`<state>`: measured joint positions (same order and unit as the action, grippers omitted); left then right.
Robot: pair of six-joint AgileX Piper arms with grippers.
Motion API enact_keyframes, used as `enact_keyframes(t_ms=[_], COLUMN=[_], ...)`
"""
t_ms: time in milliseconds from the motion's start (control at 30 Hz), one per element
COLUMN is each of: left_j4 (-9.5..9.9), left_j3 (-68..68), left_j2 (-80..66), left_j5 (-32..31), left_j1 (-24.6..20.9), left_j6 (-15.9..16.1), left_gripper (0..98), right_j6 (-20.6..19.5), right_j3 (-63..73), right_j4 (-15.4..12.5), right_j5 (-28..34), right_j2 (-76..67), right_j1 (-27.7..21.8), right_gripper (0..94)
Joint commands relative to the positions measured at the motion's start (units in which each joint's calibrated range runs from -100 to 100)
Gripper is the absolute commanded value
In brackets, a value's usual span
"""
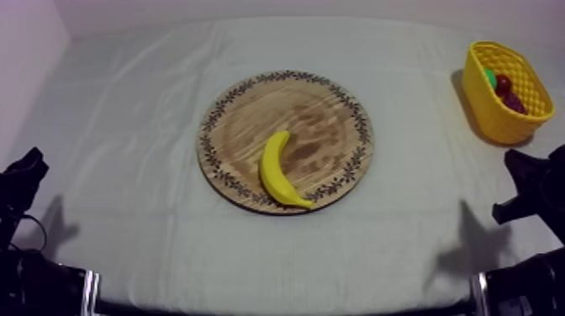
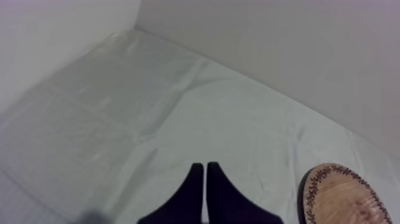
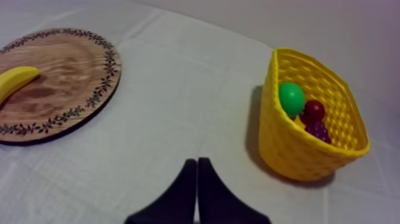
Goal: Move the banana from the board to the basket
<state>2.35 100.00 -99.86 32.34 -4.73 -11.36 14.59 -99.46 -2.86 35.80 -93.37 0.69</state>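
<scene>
Yellow banana [image 1: 272, 171] lies on wooden board [image 1: 315, 113], long axis near-to-far.

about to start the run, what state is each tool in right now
Left tool: closed, holding nothing.
Right tool: closed, holding nothing.

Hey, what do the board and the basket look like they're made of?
The board: wood, by its brown grain, matte, with a dark printed or burnt rim pattern. The basket: probably plastic, bright yellow, with moulded lattice walls and a slight sheen.
</scene>
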Motion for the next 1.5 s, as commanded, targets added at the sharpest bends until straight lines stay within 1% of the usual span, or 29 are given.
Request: enact_keyframes(t_ms=[0,100,233,300,433,533,767,967,1067,1233,1467], left_j4=[0.02,0.02,0.02,0.02,0.02,0.02,0.02,0.02,0.02,0.02,0.02], left_j3=[0.00,0.00,0.00,0.00,0.00,0.00,0.00,0.00,0.00,0.00,0.00], left_j2=[0.04,0.04,0.04,0.04,0.04,0.04,0.04,0.04,0.04,0.04,0.04], left_j5=[0.00,0.00,0.00,0.00,0.00,0.00,0.00,0.00,0.00,0.00,0.00], left_j1=[-0.01,-0.01,-0.01,-0.01,-0.01,-0.01,-0.01,-0.01,-0.01,-0.01,-0.01], left_j6=[0.00,0.01,0.01,0.01,0.01,0.01,0.01,0.01,0.01,0.01,0.01], left_gripper=[0.1,0.1,0.1,0.1,0.1,0.1,0.1,0.1,0.1,0.1,0.1], right_j6=[0.80,1.00,0.29,-1.06,-5.20,-7.46,-11.72,-15.17,-16.60,-19.68,-22.07], right_j3=[1.02,4.65,12.25,16.83,28.84,38.57,61.32,77.09,84.04,95.70,105.61], right_j4=[-0.59,-1.26,-1.91,-1.34,0.78,1.46,1.78,1.30,1.14,1.96,1.42], right_j5=[-2.71,-4.30,-3.43,-2.43,3.63,8.25,19.87,25.15,28.41,35.04,40.86], right_j2=[3.19,8.25,15.78,19.34,26.19,31.45,45.08,58.21,64.76,75.68,87.74], right_j1=[0.17,0.45,0.94,1.75,3.80,4.52,6.48,9.35,11.74,16.77,21.59], right_gripper=[0.3,0.2,0.2,0.2,0.2,0.2,0.2,0.2,0.2,0.2,0.2])
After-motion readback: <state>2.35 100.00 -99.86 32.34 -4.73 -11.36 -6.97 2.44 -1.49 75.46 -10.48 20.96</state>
